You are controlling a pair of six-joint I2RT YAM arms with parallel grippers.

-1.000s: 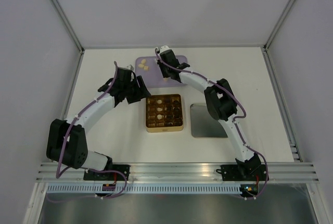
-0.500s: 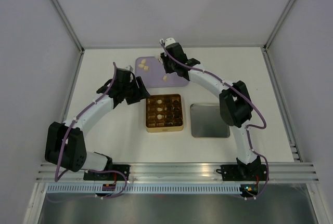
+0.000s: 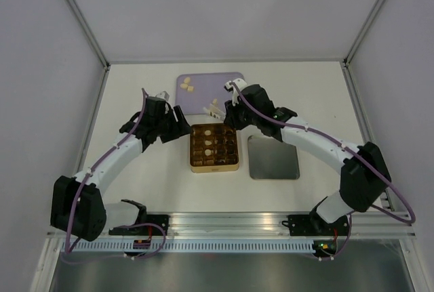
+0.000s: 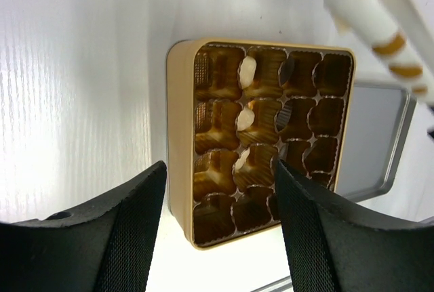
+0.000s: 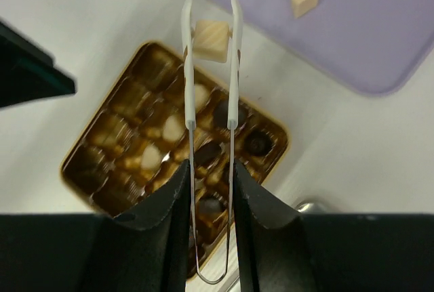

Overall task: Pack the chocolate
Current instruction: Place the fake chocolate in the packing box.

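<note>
Cream cube (image 5: 212,40) is now pinched between the tips of the tweezers (image 5: 190,89), hanging just off the far edge of the gold tin (image 4: 178,136), between tin and purple tray (image 5: 352,28); a second ago the right arm was reaching out over that tray, so I take the pick as made and the carry back as under way; right gripper (image 5: 211,170) squeezes the tweezer arms together; tin already holds three cream pieces (image 4: 245,117) in one column and dark ones (image 5: 258,144) alongside, with some cups bare; a few cubes (image 3: 186,87) lie on the tray; left gripper (image 4: 218,167) spread, empty, by the tin's left side
</note>
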